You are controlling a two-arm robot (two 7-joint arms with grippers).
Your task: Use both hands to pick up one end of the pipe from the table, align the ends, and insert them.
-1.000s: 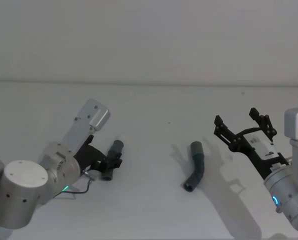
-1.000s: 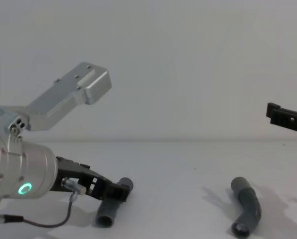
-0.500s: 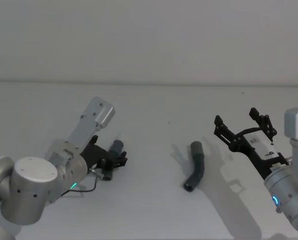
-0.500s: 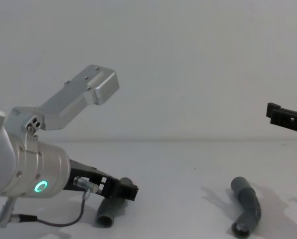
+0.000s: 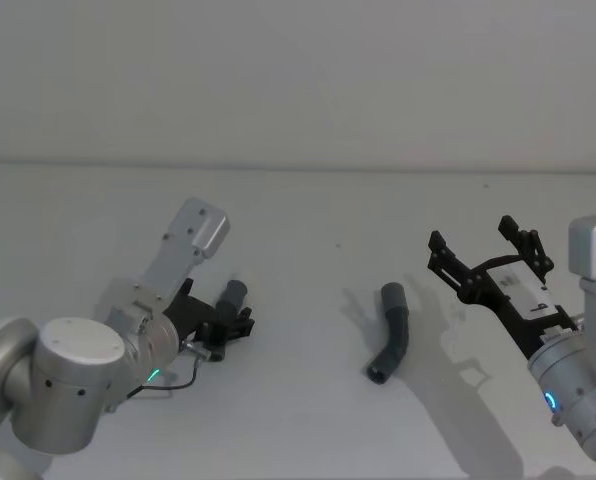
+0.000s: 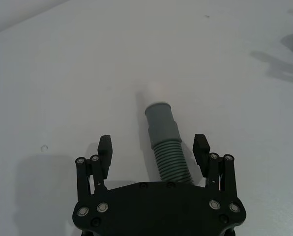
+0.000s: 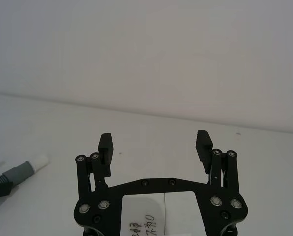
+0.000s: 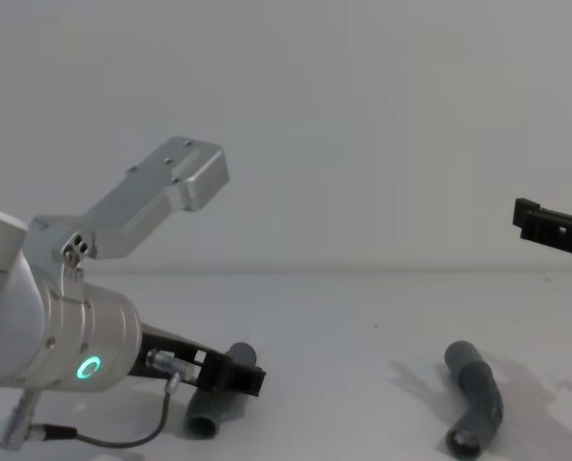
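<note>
White matte counter (image 5: 308,210) spreads wide under both arms. Biggest thing in play is the left arm (image 5: 73,375), silver-grey. In the chest view it looms large at the near left, a green ring light (image 8: 92,368) glowing on its side and a thin cable (image 8: 123,442) looping beneath it. The right arm (image 5: 578,385) comes in from the right edge.

The left end effector (image 6: 153,143) is down low at the left pipe piece (image 5: 234,293), jaws spread wide. The left wrist view shows what the head view can't: the fingers (image 6: 105,147) straddle the ribbed middle (image 6: 170,160) with counter showing on both sides, so no squeeze yet. In the chest view a black finger crosses in front of this piece, whose near end rests on the counter.

The right end effector (image 5: 475,240) hangs above the counter, jaws wide and holding nothing, just to the right of the right pipe piece (image 5: 393,335). That piece lies bent on the counter, well apart from the left one. The chest view catches its open mouth (image 8: 462,444) facing the robot.

Smallest detail: the right wrist view looks across and picks out a white tip (image 7: 40,161) on the left piece's far cuff (image 7: 19,171).
</note>
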